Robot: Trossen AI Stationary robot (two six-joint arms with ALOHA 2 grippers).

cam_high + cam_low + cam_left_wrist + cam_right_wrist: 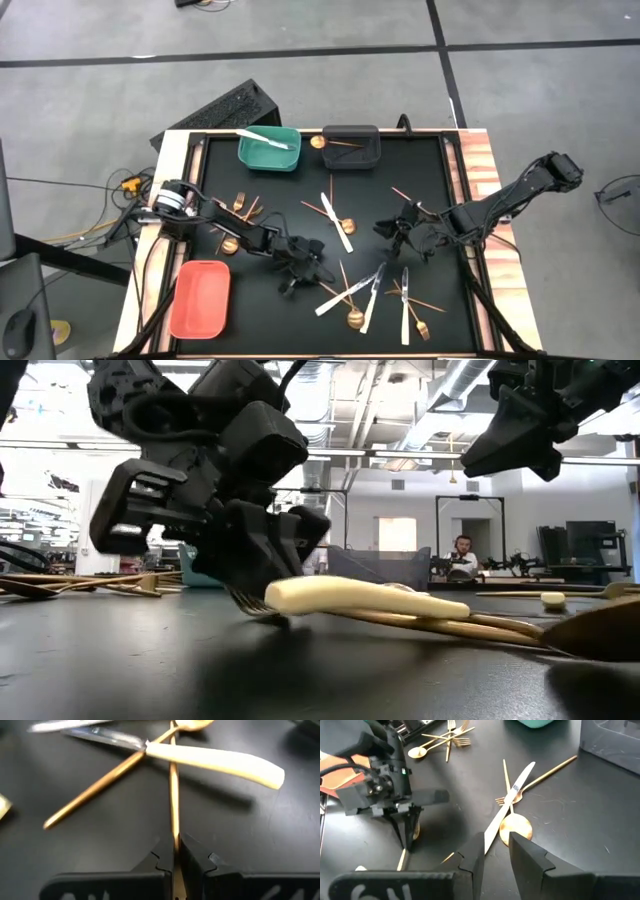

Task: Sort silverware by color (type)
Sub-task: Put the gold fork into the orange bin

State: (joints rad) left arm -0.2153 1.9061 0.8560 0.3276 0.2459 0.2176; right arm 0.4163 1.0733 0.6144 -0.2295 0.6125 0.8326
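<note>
Left wrist view: left gripper [174, 860] fingers clamped on a gold utensil handle [173, 800]; right wrist view: right gripper [496, 851] fingers apart, empty.

Gold forks and spoons [354, 318], white knives [337, 222] — scattered flat on black mat; some crossed.

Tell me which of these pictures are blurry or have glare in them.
Left wrist view: the white-handled knife and its blade look soft, with glare on the blade. Low view: the left end effector is a dark silhouette against bright ceiling lights. High view: evenly lit. Right wrist view: sharp, soft sheen on the black mat.
</note>
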